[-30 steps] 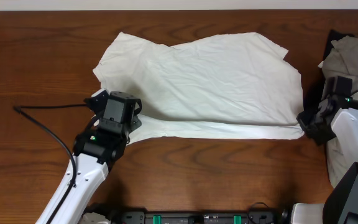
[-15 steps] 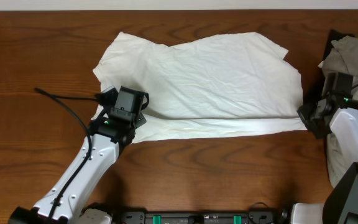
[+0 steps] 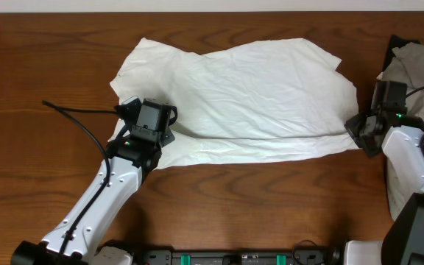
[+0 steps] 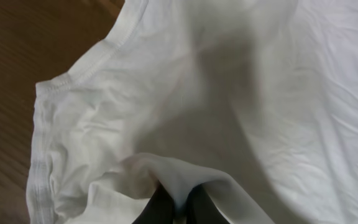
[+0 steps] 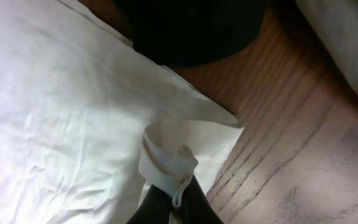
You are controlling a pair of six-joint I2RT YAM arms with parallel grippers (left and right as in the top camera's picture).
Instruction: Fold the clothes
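Note:
A white T-shirt lies spread across the middle of the wooden table, its near edge folded up into a narrow band. My left gripper is shut on the shirt's near left corner; in the left wrist view the cloth drapes over my two dark fingers, with the collar seam at upper left. My right gripper is shut on the shirt's near right corner; in the right wrist view a bunched fold sits pinched between the fingers.
A pile of grey and dark clothes lies at the table's right edge, behind my right arm. A black cable trails left from my left arm. Bare wood runs along the front.
Both grippers have carried the shirt's near edge away from the table front, towards the far side. The folded band has narrowed and the left arm has come down a little.

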